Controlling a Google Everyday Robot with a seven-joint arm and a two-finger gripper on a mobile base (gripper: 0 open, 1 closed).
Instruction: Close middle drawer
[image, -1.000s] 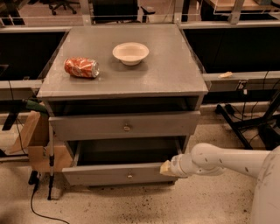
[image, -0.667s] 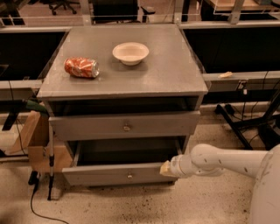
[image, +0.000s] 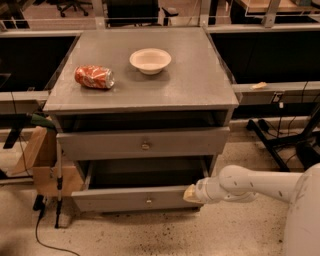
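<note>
The middle drawer (image: 125, 199) is the low grey front with a small dull knob (image: 148, 201). It stands pulled out from the grey cabinet, and its dark inside shows behind the panel. My gripper (image: 191, 194) comes in from the right on a white arm (image: 250, 184). Its yellowish tip rests against the right end of that drawer's front panel. Above it sits a taller grey drawer front (image: 100, 144) with a shinier brass knob (image: 145, 146), pulled out only slightly.
A crushed red can (image: 94, 77) and a white bowl (image: 150, 60) lie on the cabinet top (image: 195, 85). A cardboard box (image: 47, 165) and a pole lean at the cabinet's left, with a cable on the floor. Black desk legs stand at the right.
</note>
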